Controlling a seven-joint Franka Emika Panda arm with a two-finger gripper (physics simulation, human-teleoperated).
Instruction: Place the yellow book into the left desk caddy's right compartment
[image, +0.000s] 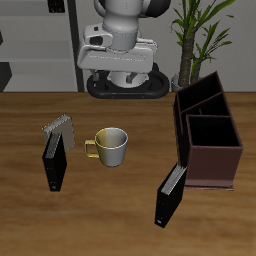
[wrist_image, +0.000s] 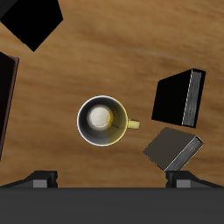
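1. Gripper (wrist_image: 112, 179) is spread wide and empty; only its two fingertips show at the wrist view's edge, high above the table (image: 128, 235), so no step of the task is done yet.
2. Yellow book (image: 60, 130) stands upright below the gripper and off to one side, untouched, touching or just beside a black book (image: 52, 165). Reach, grasp, lift, carry and insertion all remain.
3. Mug (image: 110, 147) sits directly under the gripper, near the yellow book; judged a collision risk during descent.
4. Caddy (image: 210, 135) lies well apart, across the mug from the book; its compartments look open and empty.
5. Second black book (image: 171, 194) leans beside the caddy's front corner; judged to narrow a low approach, so carry high.
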